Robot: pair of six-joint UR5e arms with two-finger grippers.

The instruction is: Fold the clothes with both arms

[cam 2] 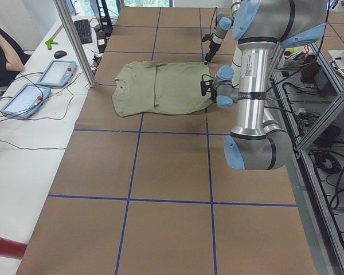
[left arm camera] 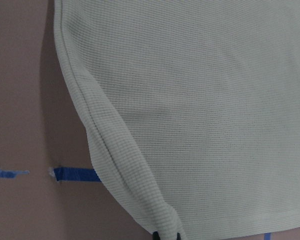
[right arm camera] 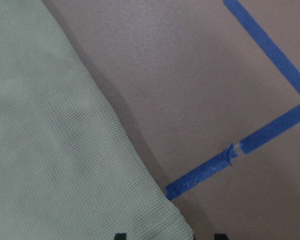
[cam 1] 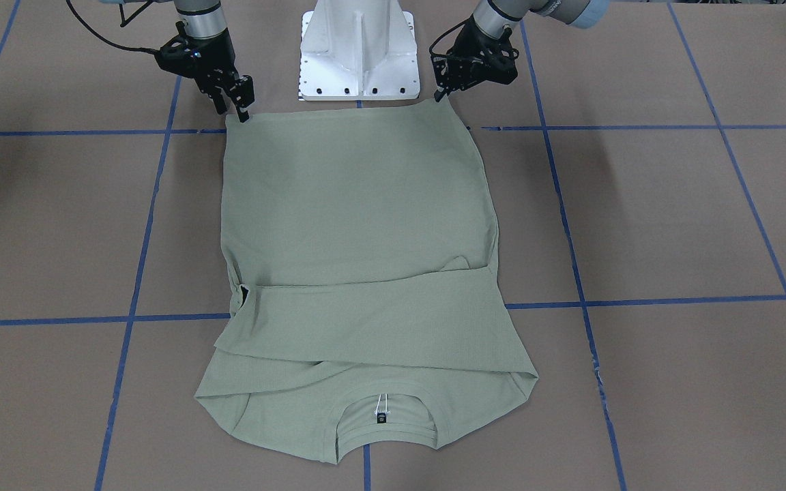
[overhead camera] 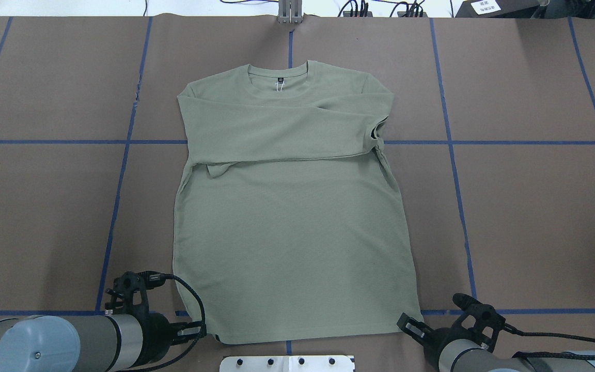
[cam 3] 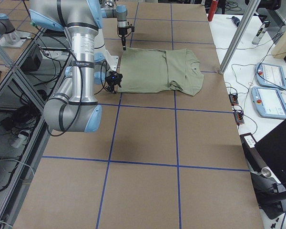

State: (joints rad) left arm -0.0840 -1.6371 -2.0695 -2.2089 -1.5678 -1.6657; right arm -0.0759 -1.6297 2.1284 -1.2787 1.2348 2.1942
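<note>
The pale green shirt lies flat on the brown table, neck and dark label away from the robot, both sleeves folded across the chest. My left gripper is at the near hem corner on its side. In the left wrist view the shirt rises in a ridge into the shut left gripper. My right gripper is at the other near hem corner. In the right wrist view the shirt lies flat, its corner between the jaws of the open right gripper.
The white pedestal base stands just behind the hem, between the arms. Blue tape lines grid the brown table. A side table holds tablets, beside an aluminium post. A person sits there.
</note>
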